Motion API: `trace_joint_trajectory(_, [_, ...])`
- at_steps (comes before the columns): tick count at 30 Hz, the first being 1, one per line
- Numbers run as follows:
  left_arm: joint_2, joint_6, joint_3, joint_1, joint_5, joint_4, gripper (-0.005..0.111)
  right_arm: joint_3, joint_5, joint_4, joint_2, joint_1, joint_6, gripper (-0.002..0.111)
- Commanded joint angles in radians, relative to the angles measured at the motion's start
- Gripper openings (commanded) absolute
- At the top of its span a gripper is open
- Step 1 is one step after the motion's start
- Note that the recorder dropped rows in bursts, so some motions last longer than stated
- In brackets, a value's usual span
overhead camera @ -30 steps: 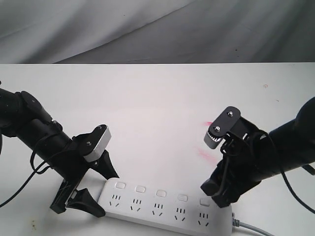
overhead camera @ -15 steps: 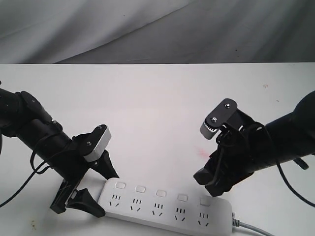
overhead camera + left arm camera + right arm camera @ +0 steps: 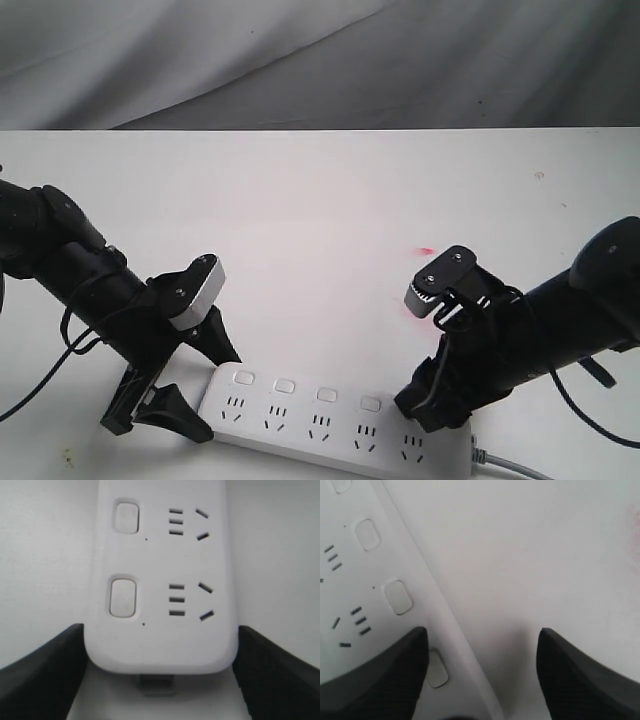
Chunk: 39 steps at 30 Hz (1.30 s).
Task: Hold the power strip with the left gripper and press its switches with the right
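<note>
The white power strip lies along the table's near edge, its grey cord leaving at the right. My left gripper straddles the strip's left end. In the left wrist view its fingers press both long sides of the power strip, so it is shut on it. Several switches show in a row. My right gripper is open and low over the right end, hiding the last switch there. In the right wrist view one finger overlaps a switch; the other hangs over bare table.
The white table runs back to a grey cloth backdrop. Faint pink marks lie behind the right arm. A loose black cable hangs from the left arm near the left edge.
The right gripper has dropped and shifted a little left, from above the strip's right end down onto it, now covering the last switch. The left gripper and the strip have not moved.
</note>
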Motion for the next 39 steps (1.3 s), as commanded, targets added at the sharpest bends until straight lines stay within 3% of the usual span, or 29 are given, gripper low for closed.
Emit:
trace_joint_trajectory(1, [0.032, -0.024, 0.028, -0.01, -0.063, 0.112, 0.05, 0.012, -0.025, -0.04, -0.08, 0.004, -0.023, 0.058])
trace_joint_trajectory(16, [0.032, -0.024, 0.028, -0.01, -0.063, 0.112, 0.05, -0.028, -0.148, -0.018, -0.465, 0.003, 0.062, 0.056])
trace_joint_trajectory(18, [0.032, -0.024, 0.028, -0.01, -0.063, 0.112, 0.05, -0.028, -0.156, -0.018, -0.502, 0.003, 0.074, 0.046])
trace_joint_trajectory(24, [0.032, -0.024, 0.028, -0.01, -0.063, 0.112, 0.05, -0.028, -0.156, -0.057, -0.648, 0.003, 0.079, 0.002])
trace_joint_trajectory(28, [0.032, -0.024, 0.028, -0.01, -0.063, 0.112, 0.05, -0.028, -0.156, -0.105, -0.758, 0.003, 0.117, 0.0])
trace_joint_trajectory(33, [0.032, -0.024, 0.028, -0.01, -0.063, 0.112, 0.05, -0.028, -0.158, -0.294, -0.898, 0.003, 0.314, 0.0])
trace_joint_trajectory(36, [0.032, -0.024, 0.028, -0.01, -0.063, 0.112, 0.05, -0.028, -0.14, -0.621, -1.034, 0.003, 0.643, 0.0])
trace_joint_trajectory(39, [0.032, -0.024, 0.028, -0.01, -0.063, 0.112, 0.05, -0.028, -0.13, -0.794, -1.151, 0.003, 0.829, 0.0])
